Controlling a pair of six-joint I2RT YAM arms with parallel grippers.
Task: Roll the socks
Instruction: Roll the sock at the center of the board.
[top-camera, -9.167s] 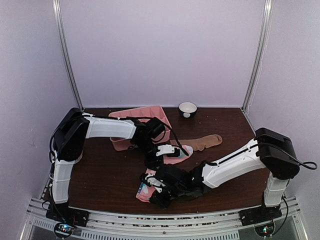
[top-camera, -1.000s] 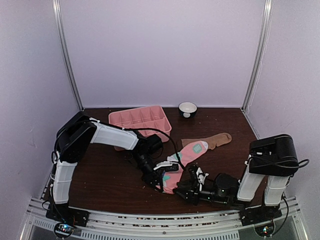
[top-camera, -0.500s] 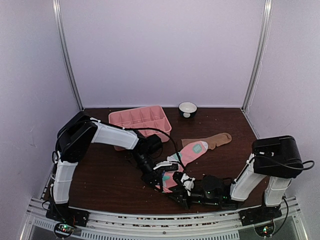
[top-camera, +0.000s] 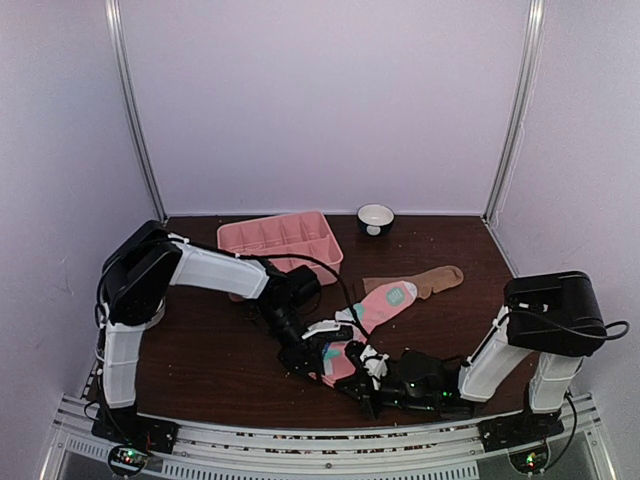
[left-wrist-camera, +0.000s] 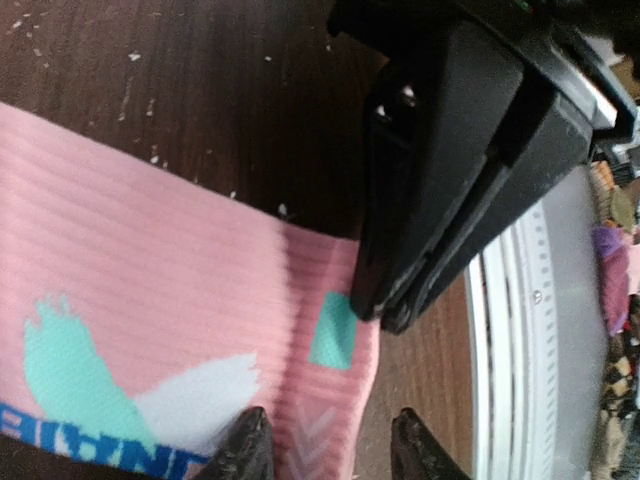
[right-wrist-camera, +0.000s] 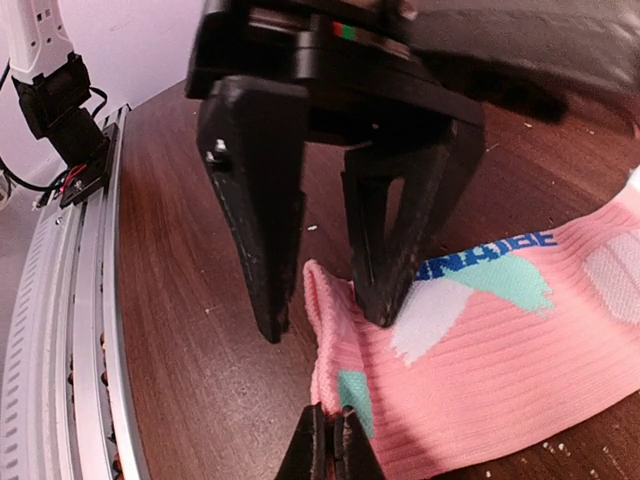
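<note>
The pink sock (top-camera: 385, 300) with teal and white patches lies flat, slanting from mid-table toward the front. The tan sock (top-camera: 428, 280) lies just behind its far end. My right gripper (right-wrist-camera: 331, 442) is shut on the folded near edge of the pink sock (right-wrist-camera: 500, 350), low over the table (top-camera: 362, 382). My left gripper (left-wrist-camera: 330, 455) is open, one finger (right-wrist-camera: 258, 210) off the sock's edge and the other finger (right-wrist-camera: 400, 215) resting on the fabric. It hangs over the same near end (top-camera: 318, 356), facing the right gripper (left-wrist-camera: 450, 170).
A pink compartmented tray (top-camera: 280, 238) stands at the back left, with a small white bowl (top-camera: 376, 217) at the back centre. The metal rail (right-wrist-camera: 60, 330) at the table's front edge runs close to both grippers. Pale crumbs dot the dark wood.
The left gripper has narrowed slightly and is over the pink sock's near end. The right gripper has moved a little to the right and is shut on that end's folded edge.
</note>
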